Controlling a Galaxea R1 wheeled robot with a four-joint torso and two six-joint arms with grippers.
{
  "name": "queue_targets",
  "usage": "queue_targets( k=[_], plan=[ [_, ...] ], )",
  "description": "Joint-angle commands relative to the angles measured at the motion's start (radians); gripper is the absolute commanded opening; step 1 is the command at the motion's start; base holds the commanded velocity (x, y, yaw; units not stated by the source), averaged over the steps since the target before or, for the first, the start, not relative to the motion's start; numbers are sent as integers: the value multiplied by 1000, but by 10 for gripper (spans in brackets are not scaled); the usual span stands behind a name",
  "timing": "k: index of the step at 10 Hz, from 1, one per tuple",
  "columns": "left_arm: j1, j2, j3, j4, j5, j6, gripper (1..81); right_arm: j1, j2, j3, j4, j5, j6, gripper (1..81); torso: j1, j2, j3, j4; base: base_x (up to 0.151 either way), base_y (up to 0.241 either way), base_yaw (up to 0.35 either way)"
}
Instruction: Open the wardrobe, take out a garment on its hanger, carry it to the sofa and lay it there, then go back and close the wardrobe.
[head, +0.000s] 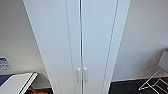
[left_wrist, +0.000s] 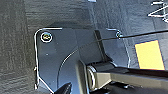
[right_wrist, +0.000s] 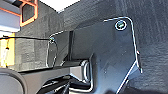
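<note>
Wardrobe stood dead ahead w/ both doors shut, handles side by side at centre seam; contents hidden. Finger state of both grippers: couldn't tell. Dark carpet below.

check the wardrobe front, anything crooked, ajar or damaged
Nothing stands out. The wardrobe has both doors shut, meeting in an even centre seam, and the two handles sit level beside each other. No marks show.
</note>
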Motion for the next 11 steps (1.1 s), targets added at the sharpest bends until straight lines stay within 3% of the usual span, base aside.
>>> queue_targets(
  k=[1,5,11],
  plan=[
    [-36,-27,17,6,57,-2,811,42,-35,13,-11,-59,-1,811,0,0,0,0,91,0,0],
    [-42,-42,38,6,57,-4,811,86,-42,45,0,-64,4,811,2,0,0,0,35,0,0],
    [-209,-364,388,4,56,-27,811,378,-286,533,-12,-64,4,811,1,0,0,0,0,0,0]
  ],
)
